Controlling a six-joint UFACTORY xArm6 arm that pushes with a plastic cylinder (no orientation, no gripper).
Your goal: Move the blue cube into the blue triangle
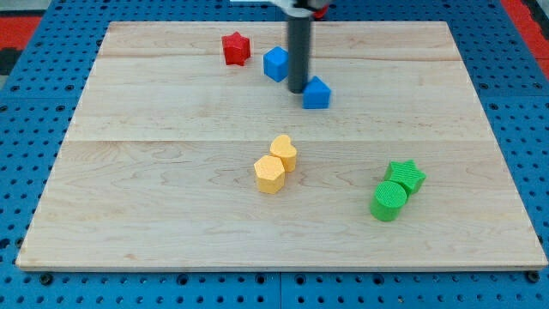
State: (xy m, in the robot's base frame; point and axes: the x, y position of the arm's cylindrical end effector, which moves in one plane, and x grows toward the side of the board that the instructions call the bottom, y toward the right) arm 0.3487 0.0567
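The blue cube [275, 63] sits near the view's top, just left of my rod. The blue triangle [316, 93] lies just right of and below the rod. My tip [297, 89] rests on the board between them, close to the triangle's left edge and below-right of the cube. The two blue blocks are apart, with the rod in the gap.
A red star [235, 48] lies left of the blue cube. Two yellow blocks [276, 164] touch each other at mid-board. A green star [406, 176] and a green cylinder [389, 201] touch at the lower right. The wooden board [154, 215] has blue pegboard around it.
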